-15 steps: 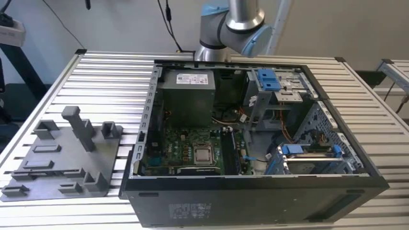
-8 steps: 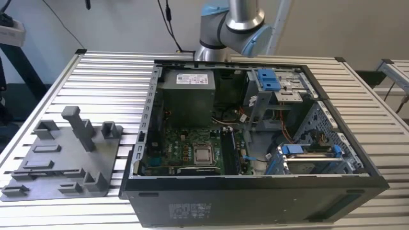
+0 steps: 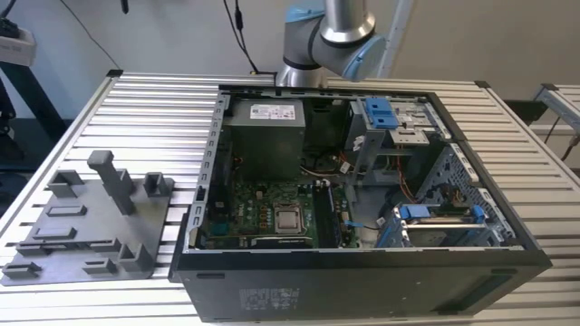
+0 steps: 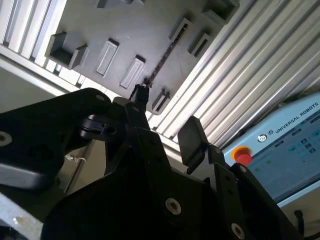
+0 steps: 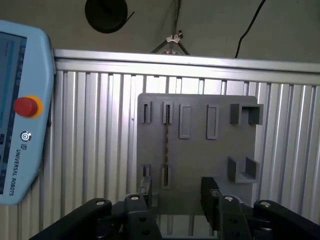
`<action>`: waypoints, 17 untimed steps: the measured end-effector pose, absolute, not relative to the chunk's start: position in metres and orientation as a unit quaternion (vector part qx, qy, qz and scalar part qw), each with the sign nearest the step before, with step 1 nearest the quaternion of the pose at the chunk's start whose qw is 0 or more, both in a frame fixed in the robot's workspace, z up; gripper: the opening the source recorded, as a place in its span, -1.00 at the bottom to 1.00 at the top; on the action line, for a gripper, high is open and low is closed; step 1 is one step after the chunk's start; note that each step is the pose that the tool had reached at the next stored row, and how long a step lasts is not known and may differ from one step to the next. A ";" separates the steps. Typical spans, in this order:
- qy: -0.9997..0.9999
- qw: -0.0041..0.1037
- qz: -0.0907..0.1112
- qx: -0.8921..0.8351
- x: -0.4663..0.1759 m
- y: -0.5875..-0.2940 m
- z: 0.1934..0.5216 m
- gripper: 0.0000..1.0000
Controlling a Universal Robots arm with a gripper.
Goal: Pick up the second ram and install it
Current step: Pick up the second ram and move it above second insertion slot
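The fingers (image 5: 210, 192) are spread, empty, at the tray's (image 5: 200, 155) edge. The second ram (image 5: 166, 145) stands in the tray, lengthwise away from them.

Grey tray (image 5: 200, 155) lies directly past the fingers (image 5: 210, 192), flat on the ribbed metal surface (image 5: 90, 130). Raised slots and U-shaped blocks are spread across it. Pendant (image 5: 20, 115) with red button (image 5: 26, 106) sits well off to one side of the fingers, clear of the tray. In the exterior view an open black case (image 3: 363, 285) stands just beside the tray. Inside it: power supply (image 3: 263, 136), motherboard (image 3: 263, 217) with square socket (image 3: 288, 219), blue latches (image 3: 381, 112).
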State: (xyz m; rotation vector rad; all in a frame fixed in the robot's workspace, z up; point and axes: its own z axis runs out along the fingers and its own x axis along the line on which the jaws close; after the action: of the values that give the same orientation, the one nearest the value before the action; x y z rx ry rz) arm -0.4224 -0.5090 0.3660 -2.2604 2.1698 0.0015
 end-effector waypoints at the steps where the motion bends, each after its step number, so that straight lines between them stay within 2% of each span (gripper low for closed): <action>1: 0.692 0.004 0.000 -0.721 -0.422 -0.509 0.366 0.07; 17: 0.692 0.005 0.000 -0.722 -0.423 -0.509 0.366 0.07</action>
State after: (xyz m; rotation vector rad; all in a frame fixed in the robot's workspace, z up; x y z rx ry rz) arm -0.4226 -0.5090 0.3659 -2.2610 2.1672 0.0014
